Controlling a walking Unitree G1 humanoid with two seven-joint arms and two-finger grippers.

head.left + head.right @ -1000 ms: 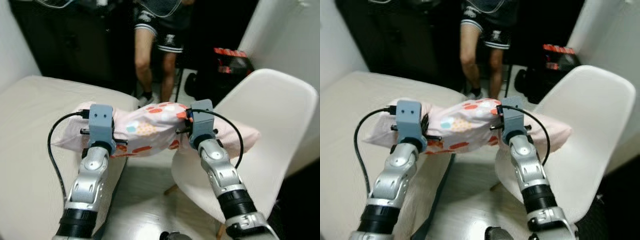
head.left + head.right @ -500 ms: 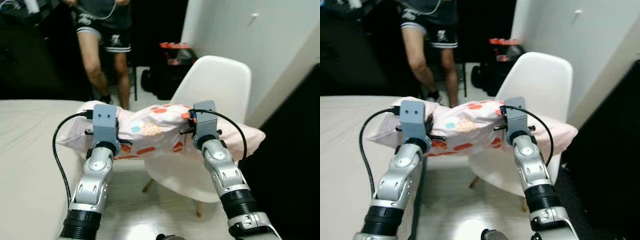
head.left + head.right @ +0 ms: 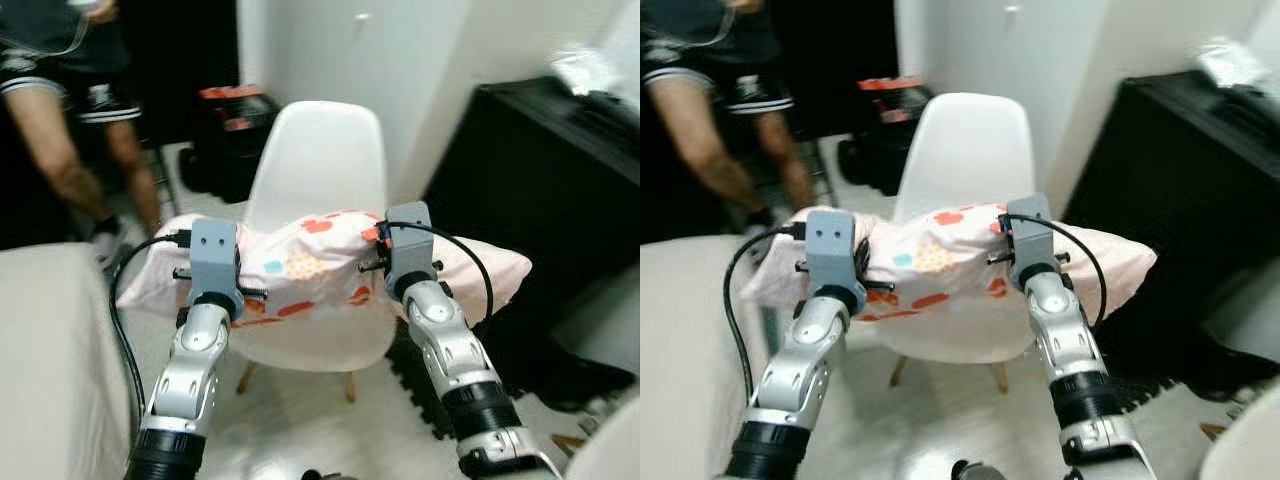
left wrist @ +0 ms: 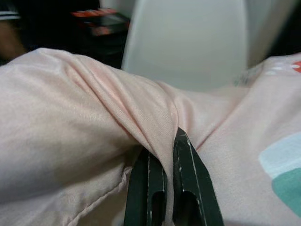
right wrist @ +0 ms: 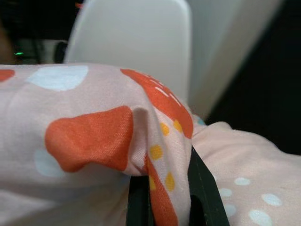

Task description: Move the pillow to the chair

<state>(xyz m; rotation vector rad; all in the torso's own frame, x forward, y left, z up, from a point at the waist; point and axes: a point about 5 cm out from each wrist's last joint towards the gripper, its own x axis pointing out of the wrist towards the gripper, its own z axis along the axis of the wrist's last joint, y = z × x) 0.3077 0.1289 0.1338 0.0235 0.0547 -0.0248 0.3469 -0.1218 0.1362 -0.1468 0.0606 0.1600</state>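
A pink pillow (image 3: 310, 265) with orange and pale blue patches hangs in the air between my two arms, in front of a white shell chair (image 3: 318, 165) on wooden legs. My left gripper (image 4: 162, 153) is shut on a fold of the pillow's plain pink cloth (image 4: 84, 122). My right gripper (image 5: 164, 181) is shut on a fold of the patterned cloth (image 5: 89, 134). The pillow covers much of the chair's seat (image 3: 955, 335) from my view; its right end (image 3: 495, 270) sticks out past my right arm.
A person's legs (image 3: 70, 160) stand at the back left by a dark doorway. A black and red thing (image 3: 228, 115) sits on the floor behind the chair. A black cabinet (image 3: 540, 170) stands to the right, and a beige bed edge (image 3: 45, 340) lies on my left.
The camera has turned right: the chair now stands centred straight ahead, and the bed and the person have slid to the left. Both grippers keep their hold on the pillow.
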